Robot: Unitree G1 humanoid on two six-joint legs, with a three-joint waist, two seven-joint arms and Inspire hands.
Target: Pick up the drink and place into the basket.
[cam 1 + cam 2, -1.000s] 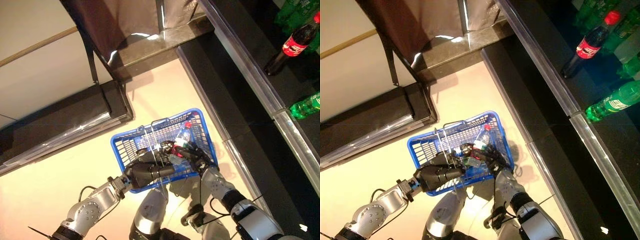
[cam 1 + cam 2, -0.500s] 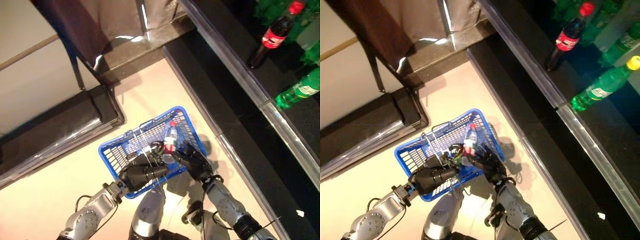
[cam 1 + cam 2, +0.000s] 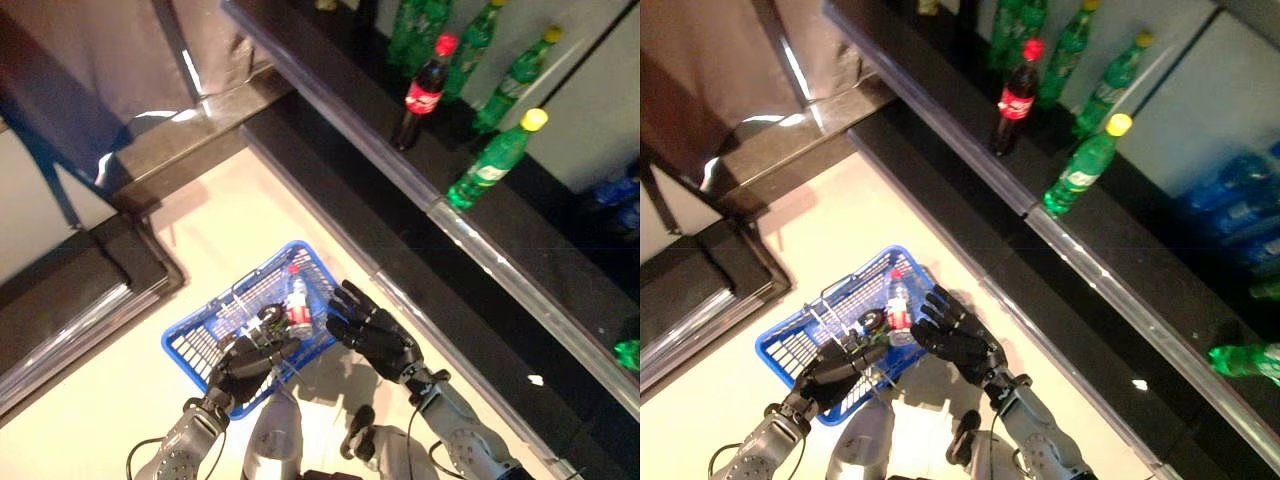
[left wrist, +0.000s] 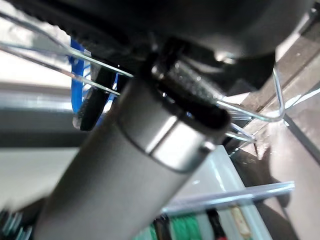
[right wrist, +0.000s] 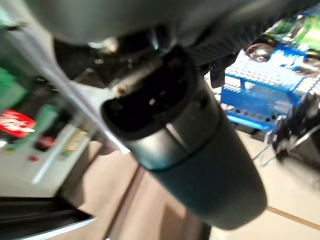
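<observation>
A blue plastic basket [image 3: 190, 345] hangs low over the pale floor, and my left hand [image 3: 245, 362] is shut on its wire handles [image 3: 248, 318]. Inside it lies a clear bottle with a red cap and red label [image 3: 297, 306], beside a dark round item [image 3: 270, 318]. My right hand [image 3: 372, 334] is open with fingers spread, just right of the basket and apart from the bottle. On the dark shelf stand a cola bottle [image 3: 418, 92] and a green bottle with a yellow cap [image 3: 491, 160]. The wrist views show the basket's wires [image 4: 90, 65] and blue mesh [image 5: 262, 92], and bottles on the shelf.
More green bottles [image 3: 470, 50] stand at the back of the shelf, whose metal front edge [image 3: 400, 190] runs diagonally. Blue-labelled bottles [image 3: 1240, 215] sit behind glass at the right. A dark stepped platform [image 3: 70, 290] lies left of the basket.
The whole picture has shifted, so the camera has moved and shows more of the shelf. My right hand has drawn back from the bottle in the basket.
</observation>
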